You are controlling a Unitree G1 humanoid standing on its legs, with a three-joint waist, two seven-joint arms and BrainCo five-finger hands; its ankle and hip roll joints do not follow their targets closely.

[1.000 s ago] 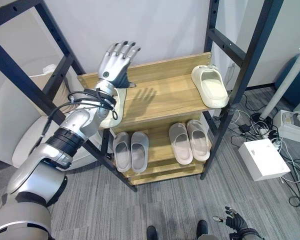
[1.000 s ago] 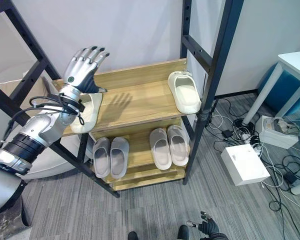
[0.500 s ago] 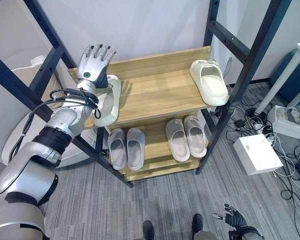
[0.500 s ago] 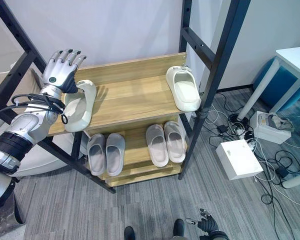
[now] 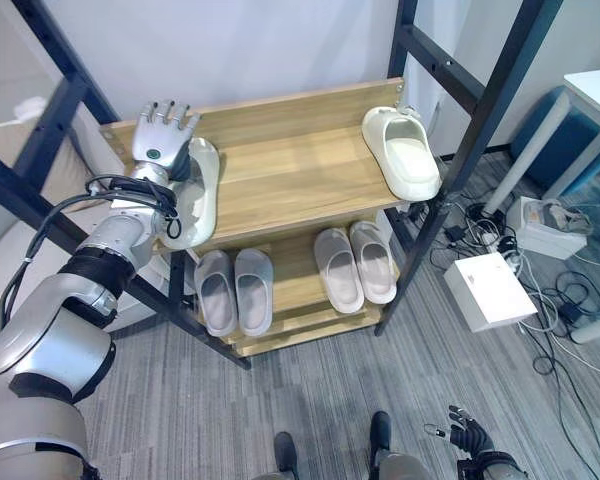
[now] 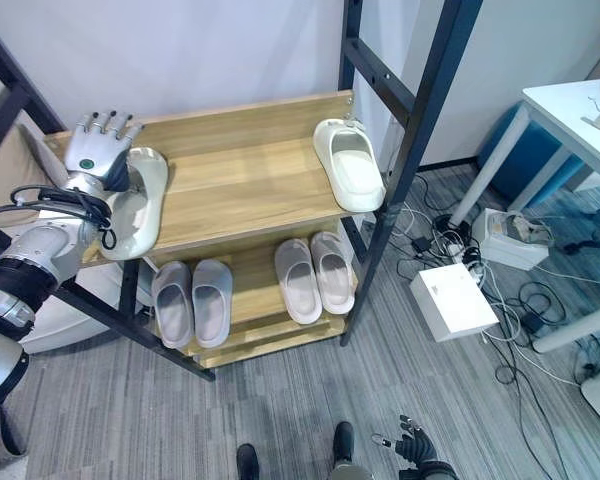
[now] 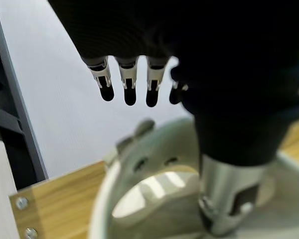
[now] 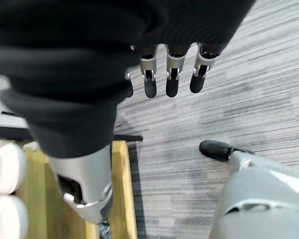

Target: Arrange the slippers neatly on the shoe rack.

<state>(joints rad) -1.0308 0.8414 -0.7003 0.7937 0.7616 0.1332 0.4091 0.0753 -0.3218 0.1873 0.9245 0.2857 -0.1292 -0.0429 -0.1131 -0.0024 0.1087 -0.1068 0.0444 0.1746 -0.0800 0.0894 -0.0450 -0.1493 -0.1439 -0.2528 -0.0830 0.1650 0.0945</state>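
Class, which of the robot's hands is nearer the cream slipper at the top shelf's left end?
Left. The left hand is right against that cream slipper; the right hand hangs low, far off.

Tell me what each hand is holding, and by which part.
Nothing is held. The left hand, fingers straight, sits beside the cream slipper on the wooden top shelf. The right hand hangs open over the floor.

Your 2 head views look steeply down on the shoe rack [image 5: 280,190] from in front, set slightly apart, and both take in its 3 shelves and the floor. Your left wrist view sits very close over a cream slipper [image 7: 154,194] on the top shelf. Your right wrist view faces the grey floor [image 8: 269,84] beside the rack's lower corner.
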